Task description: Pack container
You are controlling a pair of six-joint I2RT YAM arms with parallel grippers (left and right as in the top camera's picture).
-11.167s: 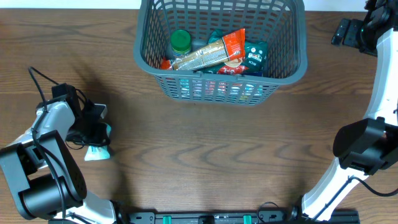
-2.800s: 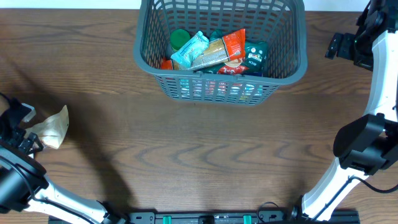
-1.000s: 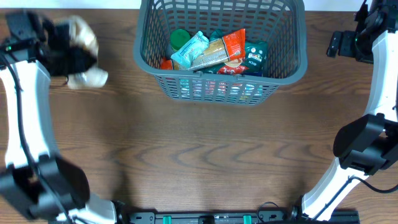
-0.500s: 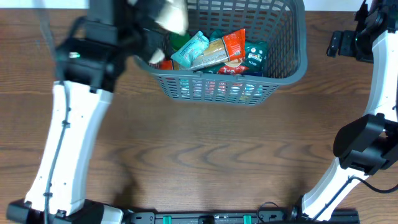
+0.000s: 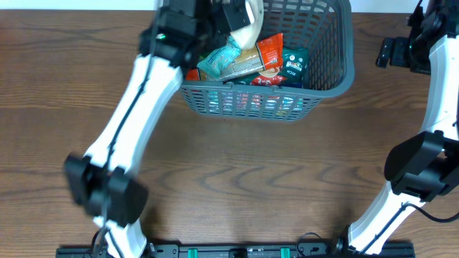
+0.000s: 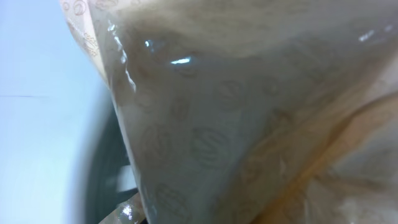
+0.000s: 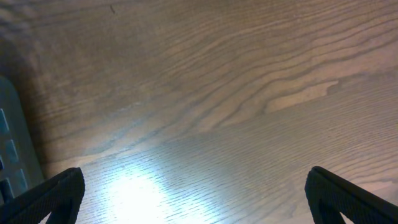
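The container (image 5: 343, 75) is a dark grey slotted basket at the back middle of the table. My left gripper (image 5: 233, 14) hangs over its left half, shut on a beige translucent packet (image 5: 249, 29). That packet (image 6: 249, 112) fills the left wrist view and hides the fingers. Inside the basket lie a red packet (image 5: 269, 54), a light blue packet (image 5: 219, 59) and a dark green packet (image 5: 294, 63). My right gripper (image 5: 396, 50) stands open at the far right, apart from the basket, with only bare wood between its fingertips (image 7: 348, 193).
The white left arm (image 5: 136, 100) stretches diagonally from the front left up to the basket. The basket's grey wall (image 7: 9, 143) shows at the left edge of the right wrist view. Brown wooden table (image 5: 251, 172) lies in front of the basket.
My left arm has swung from the table's far left to above the basket, carrying the beige packet with it. The right arm has stayed still.
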